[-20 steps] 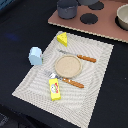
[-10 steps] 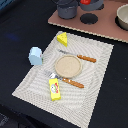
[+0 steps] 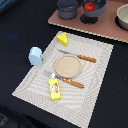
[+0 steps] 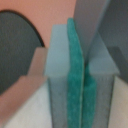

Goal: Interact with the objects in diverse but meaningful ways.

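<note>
A yellow holed cheese wedge [image 3: 62, 38] lies at the far corner of the striped placemat [image 3: 95, 75]. A light blue cup [image 3: 35, 55] stands at the mat's edge on the exterior view's left. A yellow red-marked packet [image 3: 54, 88] lies near the mat's front. A red tomato [image 3: 89, 7] sits at the back in a dark grey pan held above the pink board. My gripper [image 4: 80, 60] shows only in the wrist view. Its teal pads [image 4: 74, 75] are closed on the grey pan's rim, over a pink surface.
A round tan plate [image 3: 67, 65] sits mid-mat between an orange-handled fork [image 3: 79, 57] and knife [image 3: 67, 80]. On the pink board [image 3: 107, 30] stand a grey pot [image 3: 67, 7] and a pale bowl [image 3: 122, 17]. The table is black.
</note>
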Motion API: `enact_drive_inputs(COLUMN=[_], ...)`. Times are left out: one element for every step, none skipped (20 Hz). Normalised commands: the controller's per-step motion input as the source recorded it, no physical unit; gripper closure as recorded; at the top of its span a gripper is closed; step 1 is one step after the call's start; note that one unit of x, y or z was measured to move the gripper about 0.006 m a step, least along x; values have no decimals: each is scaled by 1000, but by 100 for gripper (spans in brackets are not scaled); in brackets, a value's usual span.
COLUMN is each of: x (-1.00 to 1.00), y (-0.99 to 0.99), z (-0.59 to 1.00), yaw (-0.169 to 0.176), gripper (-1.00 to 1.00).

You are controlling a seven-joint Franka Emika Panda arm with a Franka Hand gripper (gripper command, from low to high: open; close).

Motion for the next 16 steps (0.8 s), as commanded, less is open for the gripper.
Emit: enact_drive_inputs(x=[0,0,0,0,0,0,0,0,0,0,0,0,0,0,0,17], y=[517,506,494,494,483,434,434,420,420,434,400,389,351,323,303,234], z=[0,0,0,0,6,17,9,9,3,11,11,0,3,0,9,0], yaw=[0,0,0,0,0,0,0,0,0,0,0,0,0,0,0,-19], gripper=[100,100,100,100,100,100,100,100,100,100,100,100,100,100,100,100])
